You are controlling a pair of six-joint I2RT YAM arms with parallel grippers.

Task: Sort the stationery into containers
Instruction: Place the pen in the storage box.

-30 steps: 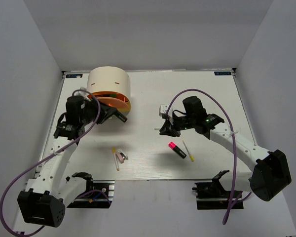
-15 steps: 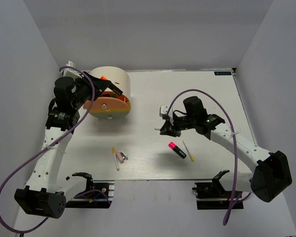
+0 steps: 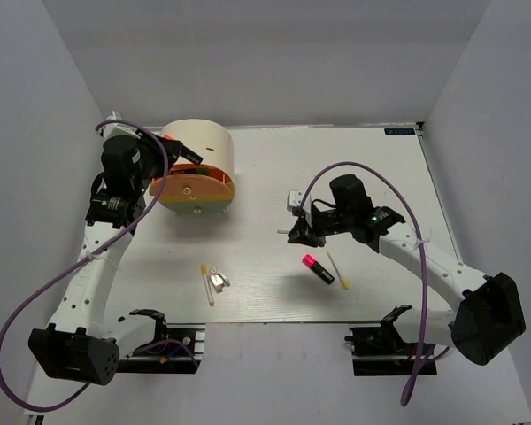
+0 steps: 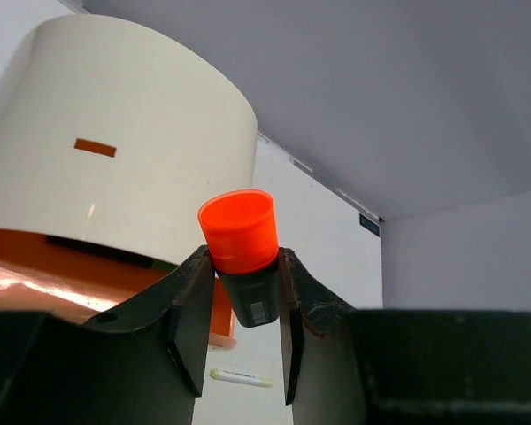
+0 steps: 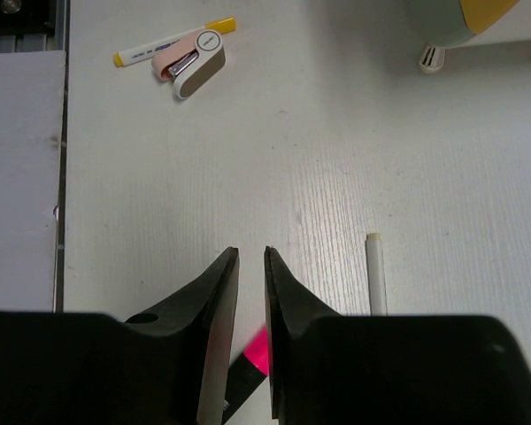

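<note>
1. One cream cabinet (image 3: 199, 142) stands at the far left of the desk (image 3: 380, 177). Its orange drawer (image 3: 193, 188) is swung out toward the near side.
2. Two more drawers sit under the orange one. The right wrist view catches a corner of the green drawer (image 5: 438, 22) and the yellow drawer (image 5: 488, 9). Their insides are hidden.
3. In the gap between the cream body and the orange drawer, the top view shows a dark shape with a touch of green. It is too small to name.
4. The left hand (image 3: 177, 149) is up at the cabinet's left front, over the orange drawer, and is clamped on the orange marker (image 4: 239, 232). In its wrist view the cap sticks up past the fingers (image 4: 193, 301) and the black barrel is pinched between them.
5. The right hand (image 3: 301, 232) hovers over mid-desk, well apart from the cabinet. Its fingers (image 5: 219, 301) are all but closed, with a thin slit between them and nothing in it.
6. The pink marker (image 3: 319, 268) lies on the desk just near of the right hand. The white stick (image 3: 338, 270) lies just beside it on the right, not touching it.
7. The yellow stick (image 3: 206, 284) and the clip (image 3: 218, 281) lie together toward the desk's near edge, in front of the cabinet. In the right wrist view the clip rests against the stick.
</note>
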